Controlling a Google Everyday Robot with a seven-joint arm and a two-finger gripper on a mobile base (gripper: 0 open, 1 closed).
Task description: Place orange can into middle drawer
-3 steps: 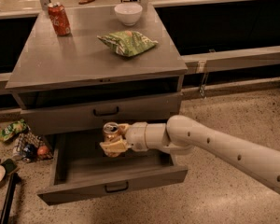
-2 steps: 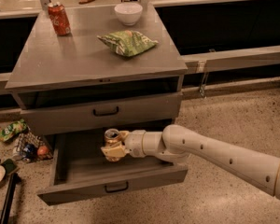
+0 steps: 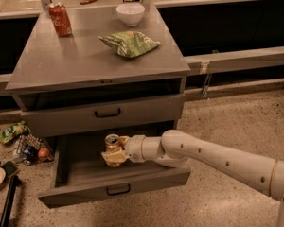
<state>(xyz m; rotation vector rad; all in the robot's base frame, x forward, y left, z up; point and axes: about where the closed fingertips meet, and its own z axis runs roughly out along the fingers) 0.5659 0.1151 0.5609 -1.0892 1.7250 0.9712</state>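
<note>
Placement step: end effector [image 3: 114, 154] gripped orange can [image 3: 112, 142] over open middle drawer [image 3: 85, 195], below counter's [image 3: 85, 65] front edge; next prob. lower, release.

We see a speckled beige floor [image 3: 241, 122] under warm light, a grey cabinet [image 3: 80, 63] at centre, dark panels [image 3: 227, 25] far behind it and a pale rail [image 3: 246, 58] at right. The gripper [image 3: 114, 151], clasping the orange can [image 3: 111, 141], hangs over the open middle drawer [image 3: 85, 195].

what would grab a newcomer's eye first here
The white arm reaching in from the right, its gripper holding the orange can upright inside the open middle drawer. After that, the top of the grey cabinet: a red can at the back left, a white bowl behind a green snack bag.
</note>
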